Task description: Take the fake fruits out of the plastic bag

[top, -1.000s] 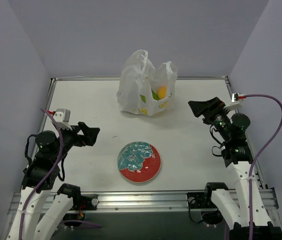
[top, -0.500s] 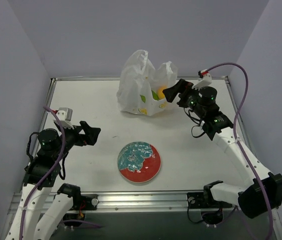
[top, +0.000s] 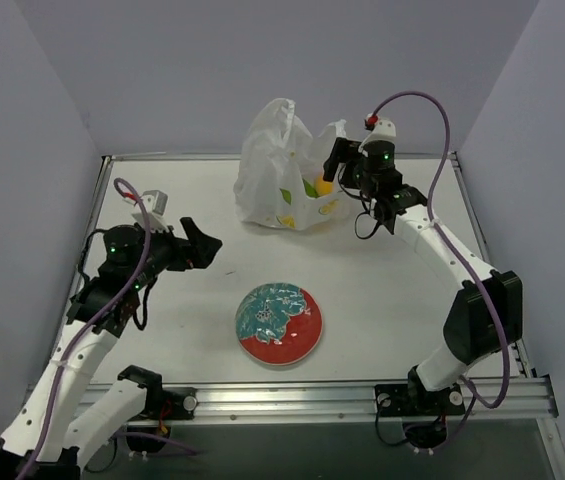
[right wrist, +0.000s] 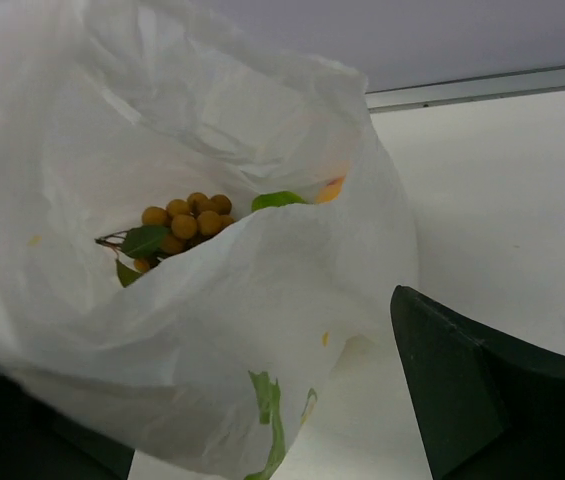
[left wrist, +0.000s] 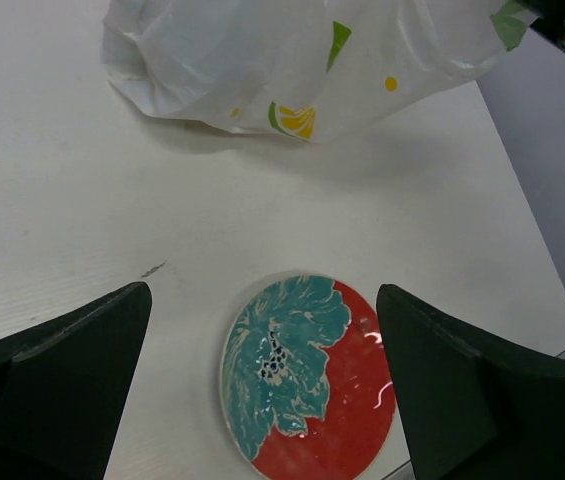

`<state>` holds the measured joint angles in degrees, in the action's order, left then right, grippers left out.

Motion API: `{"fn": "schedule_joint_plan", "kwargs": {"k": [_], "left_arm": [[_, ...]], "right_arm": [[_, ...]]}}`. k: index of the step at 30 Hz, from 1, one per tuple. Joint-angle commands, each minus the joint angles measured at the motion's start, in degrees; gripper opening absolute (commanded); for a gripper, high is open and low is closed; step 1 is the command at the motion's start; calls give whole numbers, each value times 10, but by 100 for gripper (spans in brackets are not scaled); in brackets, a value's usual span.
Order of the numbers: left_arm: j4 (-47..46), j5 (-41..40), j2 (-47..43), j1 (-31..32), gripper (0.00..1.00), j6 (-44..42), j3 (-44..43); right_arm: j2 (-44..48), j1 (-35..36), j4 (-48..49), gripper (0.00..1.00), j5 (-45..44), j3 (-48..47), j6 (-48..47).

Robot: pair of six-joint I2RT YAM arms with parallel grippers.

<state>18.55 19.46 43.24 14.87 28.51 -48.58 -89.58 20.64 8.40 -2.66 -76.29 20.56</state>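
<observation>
Plastic bag: a thin, crinkly white carrier bag (top: 274,170) with small yellow-green fruit prints stands at the far middle of the white bench (top: 162,200), its mouth turned toward the right side.
Fruits: all three sit inside the bag. In the right wrist view a bunch of small tan-orange berries (right wrist: 187,217) with dark leaves shows through the mouth, a small green oblong fruit (right wrist: 277,200) lies just right of it, and a sliver of the orange-yellow ball-shaped fruit (right wrist: 330,189) shows beside that.
Right pincer: the right pincer (top: 333,167) hovers at the bag's mouth. Its fingers stand wide, with the bag's front wall between them, and grip nothing.
Left pincer: the left pincer (top: 205,247) hangs over the bench's left half, well apart from the bag. Its fingers are spread wide and it holds nothing.
Plate: a round red-and-teal patterned plate (top: 279,323) lies on the near middle of the bench, with nothing on it.
</observation>
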Motion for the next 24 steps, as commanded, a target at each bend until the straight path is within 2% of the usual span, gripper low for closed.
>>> {"fn": "schedule_joint_plan", "kwargs": {"k": [1,3,4,5,7,10,14,18,24], "left_arm": [[-68,-62,56,79,94,35,-70],[-63,-132,110,140,94,6,-126],[-53,-168,154,198,94,-7,-151],[-45,-240,180,219,94,-20,-178],[-27,-284,253,243,94,-36,-251],[-19,-311,347,246,94,-51,-334],[-32,-318,439,246,94,-76,-419],[-18,-304,524,245,94,-113,-512],[-2,-405,629,235,94,-174,-618]], "right_arm": [[-24,-4,19,79,-23,-15,-31],[-30,-6,36,65,-8,-5,-33],[-35,-9,39,49,-3,-4,-38],[-37,-9,42,39,1,-2,-39],[-33,-10,45,19,6,4,-38],[-20,-23,65,5,41,26,-16],[-14,-32,90,1,82,46,13],[-16,-32,96,0,101,51,26],[-5,-32,101,0,114,67,30]]}}
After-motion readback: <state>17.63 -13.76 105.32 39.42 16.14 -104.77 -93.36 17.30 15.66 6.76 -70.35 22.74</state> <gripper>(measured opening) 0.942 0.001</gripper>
